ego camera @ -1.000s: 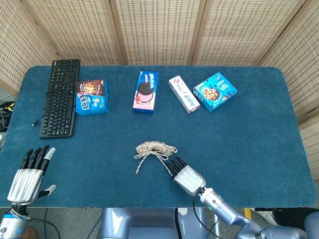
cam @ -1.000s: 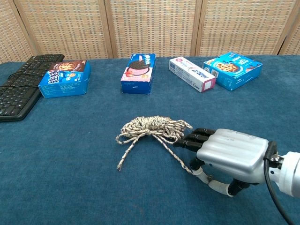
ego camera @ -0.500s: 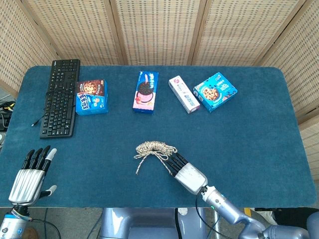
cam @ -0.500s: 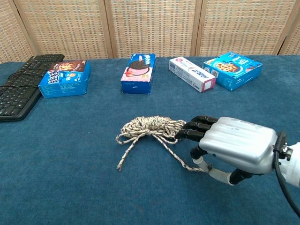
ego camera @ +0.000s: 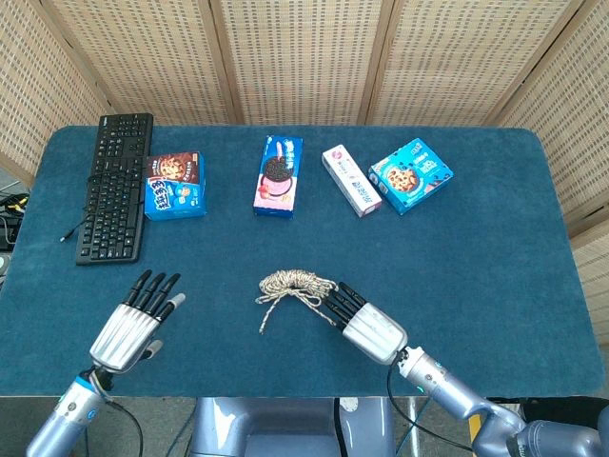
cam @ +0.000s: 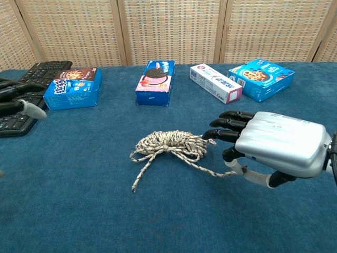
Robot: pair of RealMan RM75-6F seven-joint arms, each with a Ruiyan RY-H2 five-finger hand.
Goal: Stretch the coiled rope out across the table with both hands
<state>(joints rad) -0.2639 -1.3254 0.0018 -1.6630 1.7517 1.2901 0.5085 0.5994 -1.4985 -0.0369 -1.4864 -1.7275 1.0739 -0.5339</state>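
Head view: the coiled rope [ego camera: 297, 285] lies near the front middle of the bench [ego camera: 495, 248], its bundle running left to right. Your right hand [ego camera: 369, 328] is just beside its right end, fingers [ego camera: 341, 299] extended toward it; your left hand [ego camera: 131, 324] is well apart, fingers spread, holding nothing.

Chest view: one rope tail reaches under the right hand [cam: 274, 147] near the thumb; whether it is pinched I cannot tell.
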